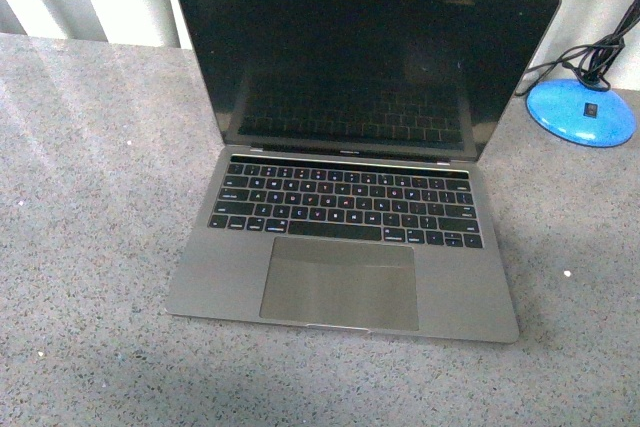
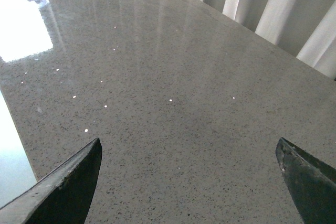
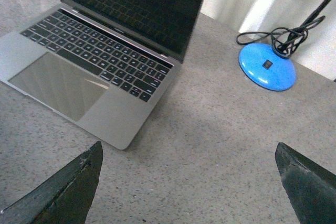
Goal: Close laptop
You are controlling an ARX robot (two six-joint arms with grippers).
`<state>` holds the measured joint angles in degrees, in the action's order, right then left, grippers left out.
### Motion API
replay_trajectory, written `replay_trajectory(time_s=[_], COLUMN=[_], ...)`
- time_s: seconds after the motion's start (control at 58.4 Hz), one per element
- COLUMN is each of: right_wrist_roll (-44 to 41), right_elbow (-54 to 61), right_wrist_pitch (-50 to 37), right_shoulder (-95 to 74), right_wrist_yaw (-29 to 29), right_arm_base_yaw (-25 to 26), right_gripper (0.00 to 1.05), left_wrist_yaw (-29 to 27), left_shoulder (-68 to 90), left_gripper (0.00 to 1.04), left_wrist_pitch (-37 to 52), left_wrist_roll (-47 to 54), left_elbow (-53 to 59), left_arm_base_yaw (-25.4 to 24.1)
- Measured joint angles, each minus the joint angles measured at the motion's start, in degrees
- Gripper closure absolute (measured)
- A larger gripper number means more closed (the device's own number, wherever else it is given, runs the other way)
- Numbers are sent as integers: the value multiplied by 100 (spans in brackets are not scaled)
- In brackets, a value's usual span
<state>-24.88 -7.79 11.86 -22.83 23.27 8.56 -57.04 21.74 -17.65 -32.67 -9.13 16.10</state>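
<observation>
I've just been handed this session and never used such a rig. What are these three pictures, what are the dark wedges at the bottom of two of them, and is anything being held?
You are driving a robot with two arms, each ending in a two-fingered gripper. The front view comes from a camera on its body, looking forward; neither arm shows there. It shows the laptop open on a speckled grey table, its screen dark, and a blue round base with a black cable beyond the laptop's right corner.

The other two pictures come from cameras on the wrists. The dark wedges are the fingertips. The left gripper is spread wide over bare table, holding nothing. The right gripper is also wide open and empty, beside the laptop's right front corner, with the blue base in sight too. Nothing touches the laptop yet, so the lid remains to be closed.
</observation>
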Motion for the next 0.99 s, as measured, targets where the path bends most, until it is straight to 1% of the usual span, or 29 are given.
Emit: replay_trajectory(time_s=[0.188, 0.291, 0.394, 0.445, 0.513, 0.616, 0.736, 0.839, 0.873, 0.924, 0.993], right_wrist_roll=[-125, -197, -275, -308, -420, -492, -492, -487, -483, -466, -407], right_elbow=[-94, -181, -214, -240, -380, -518, -612, -658, -660, -662, -662], right_wrist_pitch=[-225, -295, -474, -734, -1349, -1993, -2437, -2640, -2719, -2835, -3038], right_shoulder=[-426, -586, -837, -1047, -1633, -2389, -2938, -3141, -3193, -3239, -3322], right_wrist_yaw=[-9, 85, 94, 68, 50, 63, 46, 77, 109, 216, 330], right_arm_base_yaw=[48, 50, 48, 33, -13, -7, 15, 42, 42, 42, 39], right_gripper=[10, 10, 10, 10, 10, 10, 10, 10, 10, 10, 10], left_wrist_yaw=[85, 275, 595, 772, 1040, 1325, 1515, 1716, 1786, 2035, 2153], left_shoulder=[400, 599, 876, 1054, 1506, 1926, 2026, 2046, 2081, 2227, 2398], left_gripper=[7, 7, 7, 7, 7, 7, 7, 7, 7, 7, 7], left_wrist_pitch=[570, 855, 1373, 1711, 2444, 3023, 3241, 3440, 3558, 3803, 4039], left_wrist_roll=[234, 420, 688, 848, 1182, 1460, 1646, 1864, 1969, 2116, 2232], left_elbow=[0, 2, 4, 7, 7, 9, 35, 87, 103, 107, 107], left_arm_base_yaw=[-2, -55, -297, -415, -636, -863, -1049, -1235, -1311, -1537, -1683])
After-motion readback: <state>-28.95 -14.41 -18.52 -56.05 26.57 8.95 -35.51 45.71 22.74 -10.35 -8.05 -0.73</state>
